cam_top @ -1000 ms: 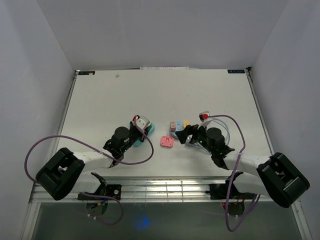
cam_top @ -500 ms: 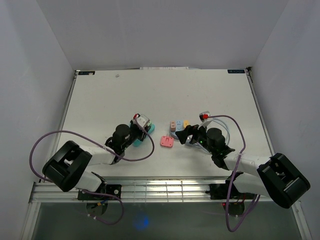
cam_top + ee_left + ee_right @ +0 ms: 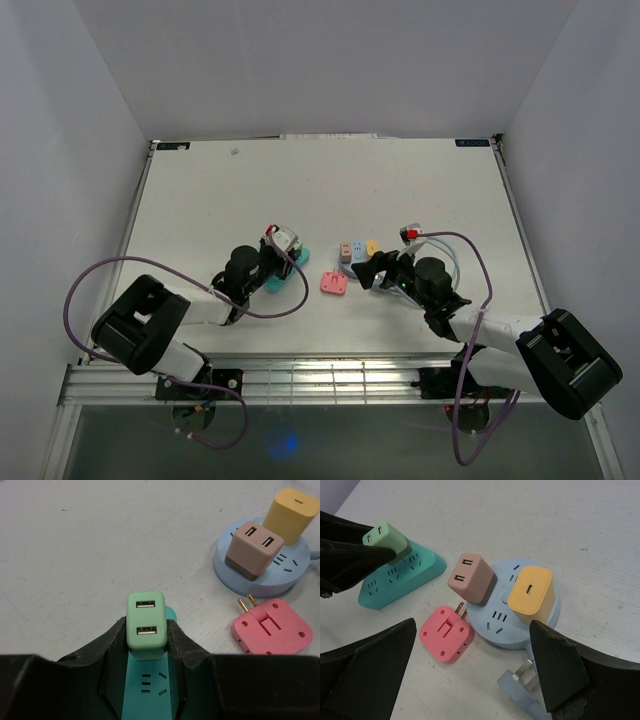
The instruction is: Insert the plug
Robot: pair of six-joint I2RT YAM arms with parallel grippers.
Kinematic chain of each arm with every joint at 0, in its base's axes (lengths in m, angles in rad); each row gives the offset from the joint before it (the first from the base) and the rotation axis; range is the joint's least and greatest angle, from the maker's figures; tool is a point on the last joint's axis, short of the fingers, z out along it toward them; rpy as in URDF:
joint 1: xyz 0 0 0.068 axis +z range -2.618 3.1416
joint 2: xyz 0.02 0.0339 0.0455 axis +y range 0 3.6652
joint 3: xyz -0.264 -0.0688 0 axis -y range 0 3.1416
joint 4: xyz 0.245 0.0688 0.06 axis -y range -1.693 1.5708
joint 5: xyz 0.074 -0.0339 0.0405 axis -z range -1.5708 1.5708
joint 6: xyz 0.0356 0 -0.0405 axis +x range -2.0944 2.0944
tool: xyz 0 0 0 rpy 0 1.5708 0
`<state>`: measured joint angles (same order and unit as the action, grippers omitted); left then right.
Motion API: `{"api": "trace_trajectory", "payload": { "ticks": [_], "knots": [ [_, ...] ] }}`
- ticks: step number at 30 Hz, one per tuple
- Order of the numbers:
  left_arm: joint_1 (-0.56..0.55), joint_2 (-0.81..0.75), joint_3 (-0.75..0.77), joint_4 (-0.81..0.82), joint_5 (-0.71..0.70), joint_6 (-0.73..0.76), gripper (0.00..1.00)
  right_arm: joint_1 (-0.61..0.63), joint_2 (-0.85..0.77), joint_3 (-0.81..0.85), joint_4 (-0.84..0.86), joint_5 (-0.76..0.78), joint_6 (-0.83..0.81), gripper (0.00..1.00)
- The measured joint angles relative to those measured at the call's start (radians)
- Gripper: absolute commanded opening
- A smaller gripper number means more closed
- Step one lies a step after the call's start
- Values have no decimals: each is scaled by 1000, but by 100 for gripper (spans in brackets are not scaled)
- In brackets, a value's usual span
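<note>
My left gripper (image 3: pixel 146 630) is shut on a mint-green USB charger plug (image 3: pixel 145 622), one finger on each side. The plug stands with its base against the far end of the teal power strip (image 3: pixel 147 692); its prongs are hidden. In the top view the left gripper (image 3: pixel 278 258) and green plug (image 3: pixel 287 241) sit left of centre. The right wrist view shows the green plug (image 3: pixel 385 540) on the teal strip (image 3: pixel 405 577). My right gripper (image 3: pixel 472 630) is open and empty, to the right of a pink plug (image 3: pixel 446 634).
A round blue power strip (image 3: pixel 505 625) holds a brown-pink charger (image 3: pixel 470 577) and a yellow charger (image 3: pixel 530 595). Its blue wall plug (image 3: pixel 525 680) lies loose on the table. The pink plug lies prongs-up between the two strips (image 3: pixel 333 283).
The left arm's elbow has shifted a little to the right while its gripper stays on the green plug at the teal strip. The right arm has barely moved.
</note>
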<state>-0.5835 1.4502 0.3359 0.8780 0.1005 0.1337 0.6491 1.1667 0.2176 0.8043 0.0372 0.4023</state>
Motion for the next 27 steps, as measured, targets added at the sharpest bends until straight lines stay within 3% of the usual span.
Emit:
{"api": "trace_trajectory", "payload": {
  "ticks": [27],
  "knots": [
    [26, 52, 23, 34, 31, -4, 0, 0, 0, 0, 0, -13, 0, 100]
  ]
}}
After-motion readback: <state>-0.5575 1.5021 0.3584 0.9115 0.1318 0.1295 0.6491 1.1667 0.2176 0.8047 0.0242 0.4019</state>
